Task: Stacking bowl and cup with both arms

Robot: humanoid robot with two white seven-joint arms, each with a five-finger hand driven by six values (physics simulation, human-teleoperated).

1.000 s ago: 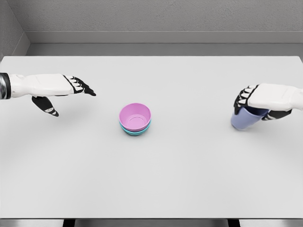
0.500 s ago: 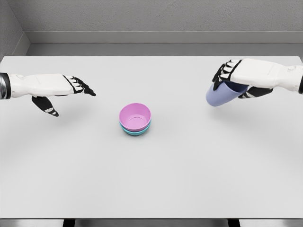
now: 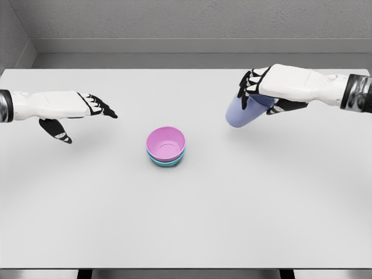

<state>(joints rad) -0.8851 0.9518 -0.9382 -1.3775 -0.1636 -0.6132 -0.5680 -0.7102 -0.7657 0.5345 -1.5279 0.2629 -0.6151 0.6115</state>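
Observation:
A pink bowl (image 3: pixel 165 143) sits nested in a teal bowl (image 3: pixel 167 162) near the middle of the white table (image 3: pixel 186 215). My right hand (image 3: pixel 259 93) is shut on a lavender cup (image 3: pixel 242 111), held tilted in the air to the right of and beyond the bowls. My left hand (image 3: pixel 87 110) hovers over the left side of the table, fingers stretched out flat, thumb hanging down, holding nothing.
A grey wall (image 3: pixel 197 23) runs behind the table's far edge. The table's front edge lies along the bottom of the view.
My right hand has lifted the lavender cup off the table at the right and carried it up and leftward toward the bowls. The left arm has not moved.

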